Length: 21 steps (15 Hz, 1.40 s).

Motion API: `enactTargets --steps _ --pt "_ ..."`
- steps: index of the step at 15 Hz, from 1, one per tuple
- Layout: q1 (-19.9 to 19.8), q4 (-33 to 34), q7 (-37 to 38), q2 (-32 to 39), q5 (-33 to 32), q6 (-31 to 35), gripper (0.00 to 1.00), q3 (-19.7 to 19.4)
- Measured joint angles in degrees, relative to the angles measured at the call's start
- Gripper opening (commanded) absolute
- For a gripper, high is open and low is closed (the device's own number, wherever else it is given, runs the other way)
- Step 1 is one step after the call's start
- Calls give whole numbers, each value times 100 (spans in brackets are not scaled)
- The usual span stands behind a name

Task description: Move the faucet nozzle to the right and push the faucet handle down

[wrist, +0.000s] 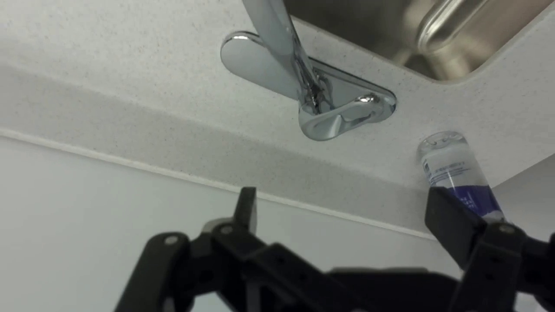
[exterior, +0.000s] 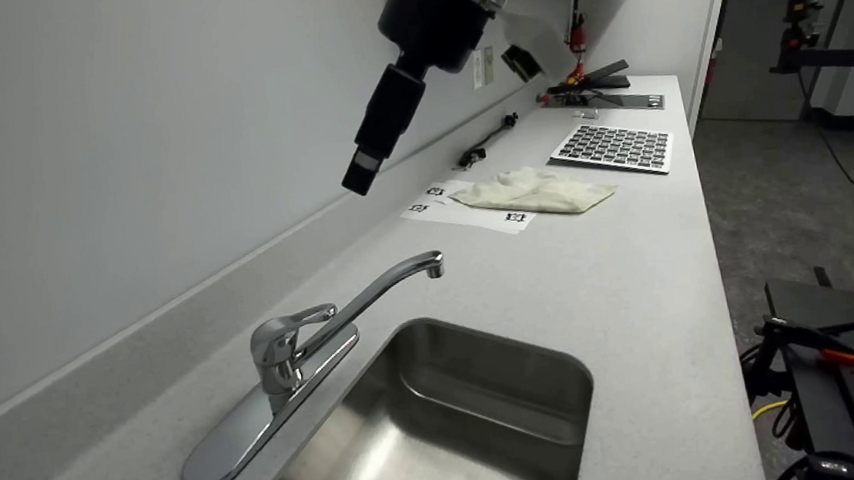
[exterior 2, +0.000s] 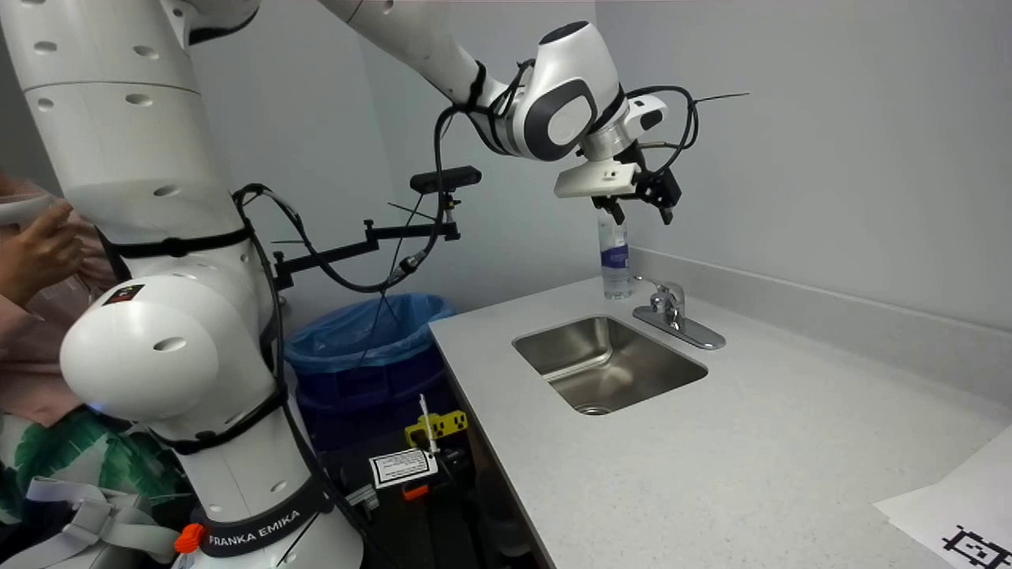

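Observation:
The chrome faucet nozzle arches from the faucet body towards the far sink corner. In the wrist view the nozzle runs up-left out of frame; its tip is cut off. The faucet handle sits on top of the body, its end pointing out from the wall. In the wrist view the handle points right. In an exterior view the faucet is small. My gripper is open and empty, apart from and above the faucet near the wall. It also shows in both exterior views.
The steel sink lies beside the faucet. A water bottle stands near the counter's end, close to the faucet; it also shows in the wrist view. The wall runs behind the faucet. A cloth lies farther along the counter.

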Motion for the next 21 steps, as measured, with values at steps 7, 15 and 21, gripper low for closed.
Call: enactTargets --steps 7,15,21 --pt "69 -527 -210 -619 331 -818 100 -432" --pt "278 -777 -211 -833 331 -967 100 -832" --pt "299 -811 -211 -844 331 -967 100 -853"
